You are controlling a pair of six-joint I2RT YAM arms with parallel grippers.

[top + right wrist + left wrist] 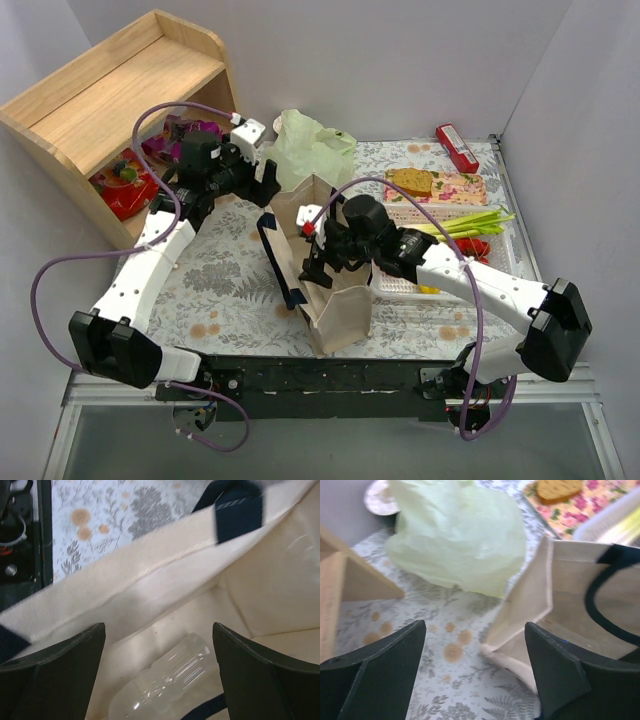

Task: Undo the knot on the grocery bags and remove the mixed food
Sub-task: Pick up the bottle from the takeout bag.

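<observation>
The beige canvas tote (335,300) with navy straps (275,255) stands open in the middle of the table. My right gripper (318,262) is open just above its mouth; its wrist view looks inside, where a clear bottle (165,680) lies on the tote's floor below my right gripper (159,675). The pale green plastic bag (305,150) lies crumpled behind the tote; no knot shows. My left gripper (268,180) is open and empty beside the tote's far corner (520,645), with the green bag (460,540) ahead of my left gripper (475,675).
A wooden shelf (110,100) at the left holds red and purple snack packets (125,185). A white slotted basket (440,245) at the right holds long green stalks (470,222). A floral tray (460,185) carries a brown bread slice. A red packet (457,147) lies behind.
</observation>
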